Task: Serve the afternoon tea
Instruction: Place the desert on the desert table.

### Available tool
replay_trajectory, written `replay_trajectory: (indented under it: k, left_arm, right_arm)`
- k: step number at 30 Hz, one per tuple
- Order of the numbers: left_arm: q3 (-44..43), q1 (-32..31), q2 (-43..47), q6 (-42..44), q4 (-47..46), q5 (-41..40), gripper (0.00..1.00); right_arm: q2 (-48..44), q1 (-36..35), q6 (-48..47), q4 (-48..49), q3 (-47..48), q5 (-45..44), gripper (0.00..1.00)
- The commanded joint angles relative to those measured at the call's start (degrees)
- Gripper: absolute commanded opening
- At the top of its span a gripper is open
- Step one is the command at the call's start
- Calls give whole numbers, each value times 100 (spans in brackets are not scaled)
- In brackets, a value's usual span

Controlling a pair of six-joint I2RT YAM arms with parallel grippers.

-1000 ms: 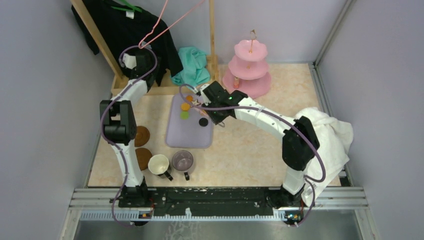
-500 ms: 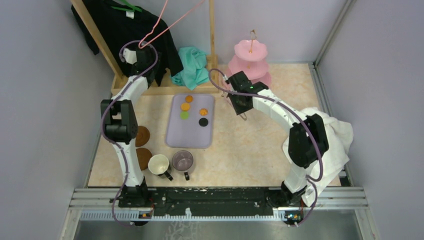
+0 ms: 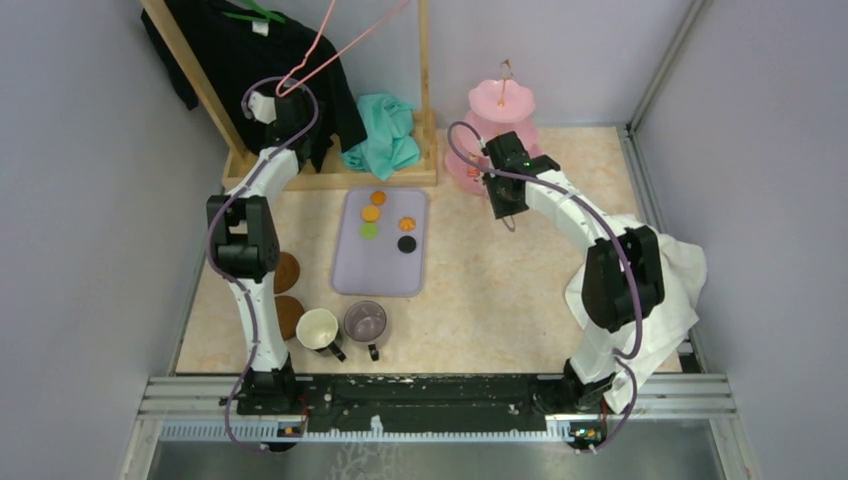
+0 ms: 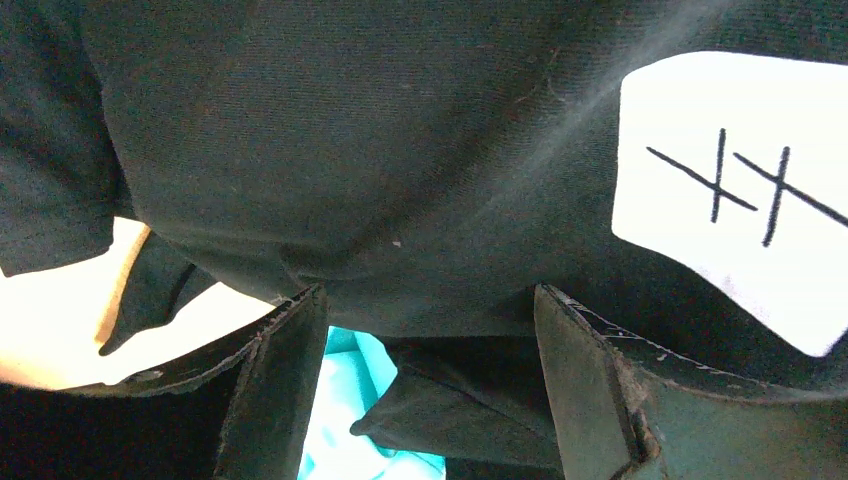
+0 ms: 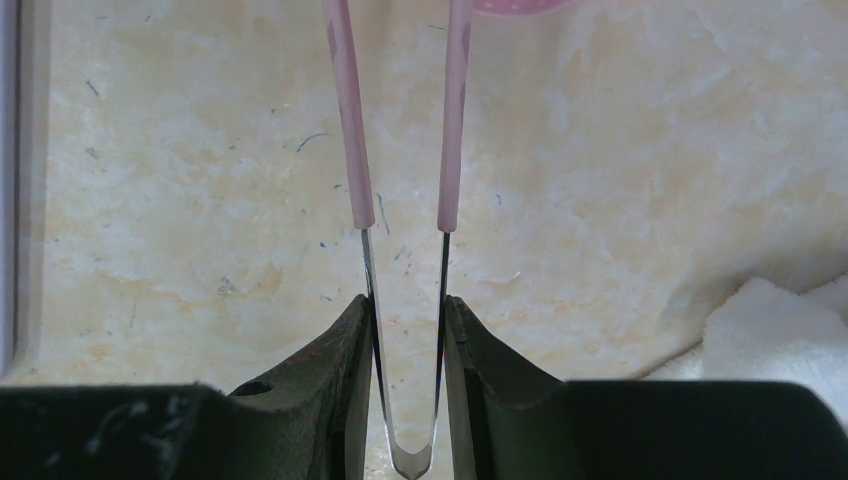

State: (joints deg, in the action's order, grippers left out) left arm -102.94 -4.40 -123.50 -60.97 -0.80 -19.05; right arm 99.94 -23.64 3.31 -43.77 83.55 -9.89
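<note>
Several small sweets lie on a lilac tray [image 3: 380, 275]: two orange rounds [image 3: 370, 213], a green one [image 3: 369, 230], an orange star [image 3: 407, 224] and a black round [image 3: 406, 243]. At the back stands the pink three-tier stand [image 3: 500, 130]. My right gripper [image 3: 508, 212] hangs just in front of it, shut on pink-tipped metal tongs [image 5: 350, 150]; their tips run out of the wrist view beside the stand's rim [image 5: 510, 5]. A cream mug [image 3: 317, 327], a greyish-purple mug [image 3: 365, 320] and two brown coasters [image 3: 286, 272] sit near left. My left gripper [image 4: 425, 300] is open against a black garment [image 4: 380, 150].
A wooden rack [image 3: 330, 178] with the black garment [image 3: 250, 60] and a pink hanger [image 3: 320, 50] fills the back left. A teal cloth [image 3: 385, 135] lies at its foot. A white towel [image 3: 670, 270] is heaped at the right by the right arm.
The right arm swung with the tongs from over the tray's far end rightward to in front of the pink stand. The sweets lie as before; the left arm barely shifted.
</note>
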Motion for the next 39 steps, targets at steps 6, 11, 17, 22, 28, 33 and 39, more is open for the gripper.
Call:
replay_trajectory:
  k: [6, 11, 17, 22, 28, 33, 39]
  left_arm:
    - [-293, 9, -200, 134, 36, 17, 80]
    - [-372, 33, -238, 182, 31, 3, 80]
    - [-479, 50, -292, 235, 62, -11, 80]
    - [-535, 47, -333, 269, 71, -19, 80]
    - [-556, 74, -353, 290, 80, -7, 80]
    - [-553, 93, -359, 281, 80, 14, 80]
    - [-543, 91, -378, 266, 80, 32, 80]
  right_arm:
    - [212, 448, 82, 250, 158, -172, 15]
    - [488, 663, 45, 305, 329, -109, 15]
    - [801, 838, 11, 369, 584, -13, 15]
    - [968, 895, -22, 376, 775, 48, 15]
    - [1137, 905, -6, 340, 932, 95, 20]
    - [1221, 905, -7, 228, 1040, 112, 27]
    - [1299, 905, -1, 171, 1052, 100, 36]
